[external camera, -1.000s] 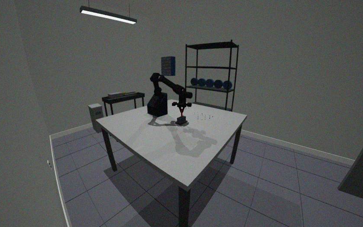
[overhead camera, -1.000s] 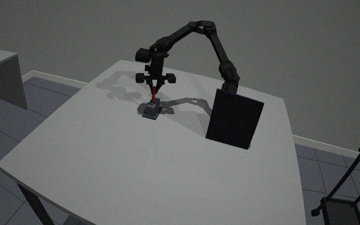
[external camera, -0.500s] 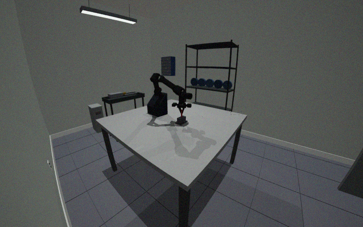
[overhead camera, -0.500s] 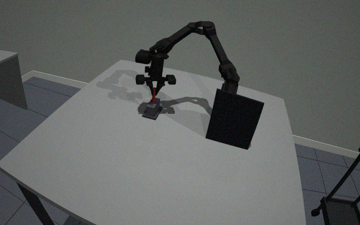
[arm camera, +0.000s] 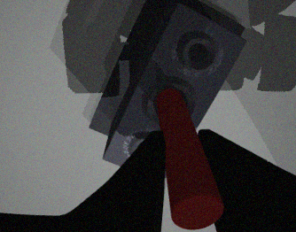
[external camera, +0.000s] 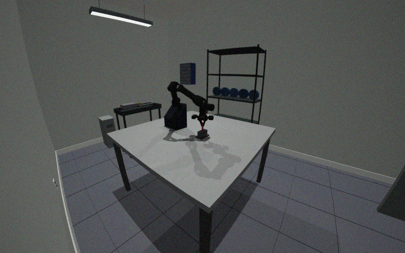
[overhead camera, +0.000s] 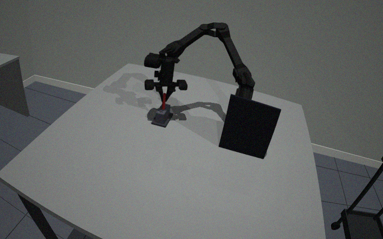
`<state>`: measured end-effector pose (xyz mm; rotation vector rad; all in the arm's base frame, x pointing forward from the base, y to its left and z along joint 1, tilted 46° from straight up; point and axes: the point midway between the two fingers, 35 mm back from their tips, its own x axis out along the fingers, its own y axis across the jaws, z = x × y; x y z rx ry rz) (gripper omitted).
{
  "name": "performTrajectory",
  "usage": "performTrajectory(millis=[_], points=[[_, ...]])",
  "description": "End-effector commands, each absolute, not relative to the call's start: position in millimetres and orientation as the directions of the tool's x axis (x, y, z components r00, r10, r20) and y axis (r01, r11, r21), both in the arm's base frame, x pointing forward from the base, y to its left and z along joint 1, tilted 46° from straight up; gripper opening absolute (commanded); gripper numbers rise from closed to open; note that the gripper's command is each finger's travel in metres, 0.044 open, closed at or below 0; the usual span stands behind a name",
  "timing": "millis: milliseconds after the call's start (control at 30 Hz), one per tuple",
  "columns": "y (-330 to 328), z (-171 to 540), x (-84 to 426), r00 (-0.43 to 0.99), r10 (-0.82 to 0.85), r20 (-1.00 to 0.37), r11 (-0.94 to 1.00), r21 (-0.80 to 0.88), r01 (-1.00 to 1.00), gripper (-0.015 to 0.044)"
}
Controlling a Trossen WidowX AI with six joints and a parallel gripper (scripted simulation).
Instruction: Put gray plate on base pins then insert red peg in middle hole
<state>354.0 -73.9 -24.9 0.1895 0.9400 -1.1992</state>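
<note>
The red peg (overhead camera: pixel 163 103) (external camera: pixel 202 128) (arm camera: pixel 184 164) stands nearly upright in my gripper (overhead camera: pixel 163 98) (external camera: pixel 202 124) (arm camera: pixel 180 141), which is shut on it. The gray plate (overhead camera: pixel 161 112) (external camera: pixel 202 133) (arm camera: pixel 229 58) is on the dark base (overhead camera: pixel 164 125) (arm camera: pixel 98 124), and seems to lie level. In the wrist view the peg's lower end is at the plate's middle hole. I cannot tell how deep it reaches; much of its length stands above the plate. An outer hole shows at each side of the peg. Whether the pins fill these is too dark to tell.
The white table (overhead camera: pixel 157 178) (external camera: pixel 166 157) carries the arm's black pedestal (overhead camera: pixel 249 127) (external camera: pixel 175 118) to one side of the plate. Shadows of the arm fall around the base. A shelf rack (external camera: pixel 236 98) stands beyond the table.
</note>
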Motion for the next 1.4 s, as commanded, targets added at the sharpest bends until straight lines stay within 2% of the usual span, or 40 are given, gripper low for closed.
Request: performTrajectory(millis=[0, 267, 467, 1367], points=[[-74.6, -25.7, 353.1, 0.050, -0.708, -0.705, 0.398, -0.339, 0.852, 0.0000], [-74.0, -25.0, 353.9, 0.050, -0.708, -0.705, 0.397, -0.338, 0.853, 0.0000], [-74.0, -25.0, 353.9, 0.050, -0.708, -0.705, 0.397, -0.338, 0.853, 0.0150], [-63.8, -19.1, 352.3, 0.049, -0.711, -0.702, 0.399, -0.345, 0.850, 0.0150]])
